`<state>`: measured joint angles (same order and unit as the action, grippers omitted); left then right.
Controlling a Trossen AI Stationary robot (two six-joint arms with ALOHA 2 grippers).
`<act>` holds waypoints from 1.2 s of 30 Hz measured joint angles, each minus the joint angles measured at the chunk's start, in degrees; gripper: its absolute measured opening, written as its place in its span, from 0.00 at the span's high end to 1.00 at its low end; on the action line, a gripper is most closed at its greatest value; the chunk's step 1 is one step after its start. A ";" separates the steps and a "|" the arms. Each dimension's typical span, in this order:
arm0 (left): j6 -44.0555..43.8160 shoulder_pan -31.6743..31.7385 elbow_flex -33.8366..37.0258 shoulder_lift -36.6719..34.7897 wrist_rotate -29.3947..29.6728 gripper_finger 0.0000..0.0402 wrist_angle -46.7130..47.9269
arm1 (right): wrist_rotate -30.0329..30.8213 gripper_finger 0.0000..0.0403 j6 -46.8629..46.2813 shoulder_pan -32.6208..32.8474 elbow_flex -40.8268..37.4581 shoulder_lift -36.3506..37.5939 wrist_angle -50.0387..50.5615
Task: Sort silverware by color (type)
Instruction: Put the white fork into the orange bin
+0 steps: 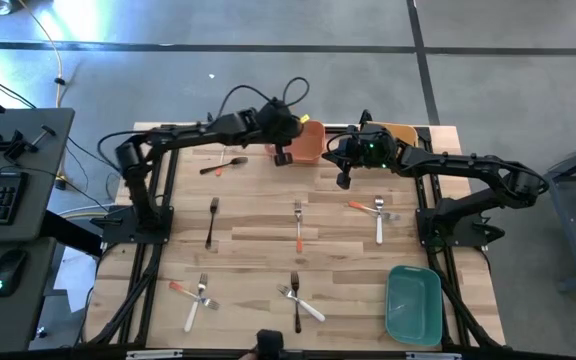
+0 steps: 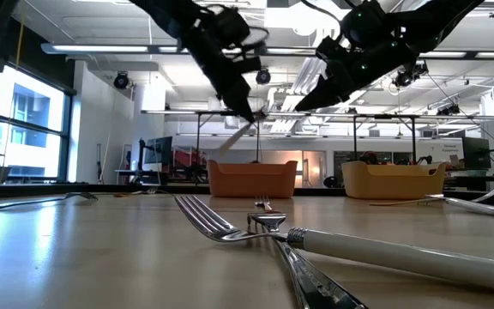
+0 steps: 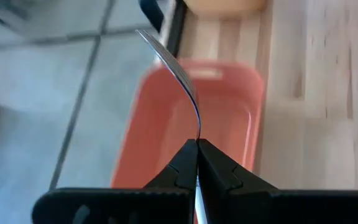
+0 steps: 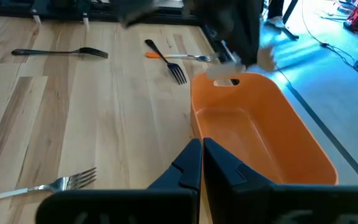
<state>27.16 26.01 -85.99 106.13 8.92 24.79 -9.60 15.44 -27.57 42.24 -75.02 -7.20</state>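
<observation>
My left gripper (image 3: 197,146) is shut on a fork (image 3: 178,71) with a silver head and a pale handle. It hovers over the orange bin (image 1: 308,142) at the table's far edge. In the low view the fork (image 2: 234,136) slants down from the gripper, above the bin (image 2: 252,178). My right gripper (image 4: 201,149) is shut with nothing in it, just right of the orange bin (image 4: 260,124). Other forks lie flat on the table: black (image 1: 211,220), orange-handled (image 1: 299,228), and white crossed with orange (image 1: 376,212). My left gripper pinches the fork's thin metal neck (image 3: 198,132) between its two fingertips. The fingers slant down toward the right. The curved head sticks out ahead of them over the orange bin, and the handle runs back under the fingers. The fork is lifted clear.
A yellow bin (image 1: 400,132) stands right of the orange one, and a green bin (image 1: 413,303) sits at the near right. More forks lie crossed at the near left (image 1: 193,295), the near middle (image 1: 298,300) and the far left (image 1: 223,165).
</observation>
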 joint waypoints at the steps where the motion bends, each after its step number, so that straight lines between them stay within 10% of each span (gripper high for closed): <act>1: 0.02 0.05 -1.67 1.70 0.75 1.00 1.68 | 0.01 1.00 -0.04 -0.02 0.00 0.00 0.08; 13: -0.47 2.11 -16.52 17.41 1.80 1.00 11.12 | -0.01 1.00 0.02 -0.02 0.00 -0.04 1.00; 36: 0.56 4.84 -16.02 18.65 -3.25 0.96 12.82 | 0.01 1.00 0.04 -0.02 0.00 -0.04 1.18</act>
<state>27.72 30.85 -102.02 124.78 5.67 37.60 -9.58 15.49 -27.59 42.24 -75.07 -6.02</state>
